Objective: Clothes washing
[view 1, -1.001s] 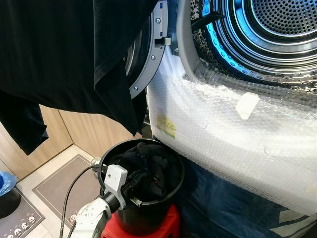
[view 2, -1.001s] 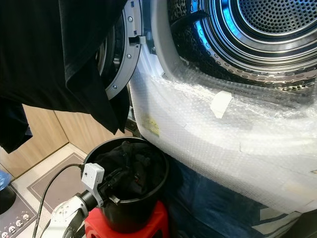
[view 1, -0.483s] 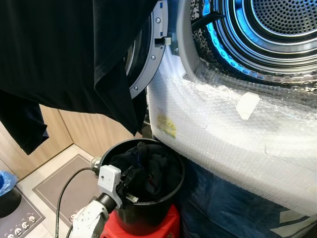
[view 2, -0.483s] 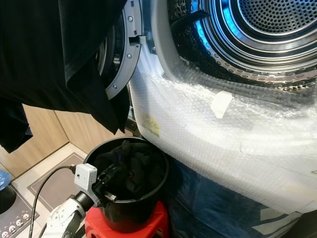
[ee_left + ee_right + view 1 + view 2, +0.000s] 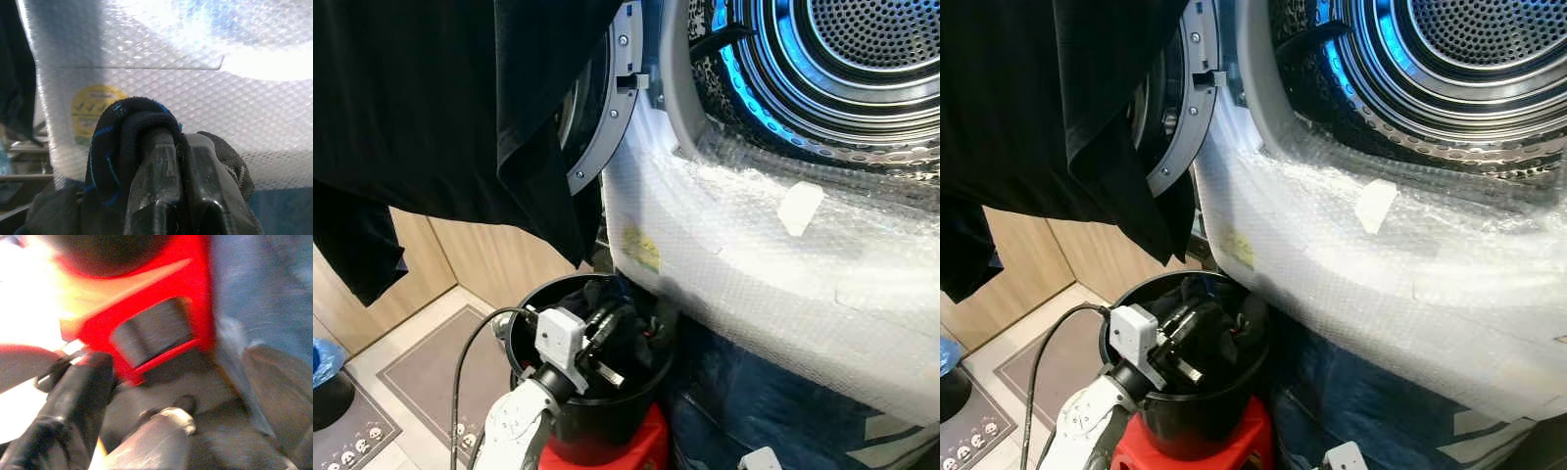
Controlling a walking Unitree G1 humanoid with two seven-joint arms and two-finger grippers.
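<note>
**Now lifting: one dark garment leaves the bucket for the drum**

Midway through loading, we have our left gripper (image 5: 607, 343) raised above the black bucket (image 5: 607, 431), its two black fingers (image 5: 161, 186) pressed together on a fold of dark cloth (image 5: 122, 147). Seen along the wrist, the fabric wraps up and over the fingertips: a thick, soft knit, black with thin blue stitching, bunched rather than flat. More dark laundry (image 5: 636, 328) lies heaped below the jaws, inside the bucket, which stands on a red stool (image 5: 641, 452).

We judge the next move to be a swing up and rightward to the open drum (image 5: 862, 59), well above the jaws, past the bubble wrap (image 5: 754, 264) over the washer's front. The cloth looks limp, so it may trail and snag other pieces.

Our right gripper (image 5: 73, 401) hangs low near the stool's base; we cannot tell how its fingers stand in that blurred view.
</note>
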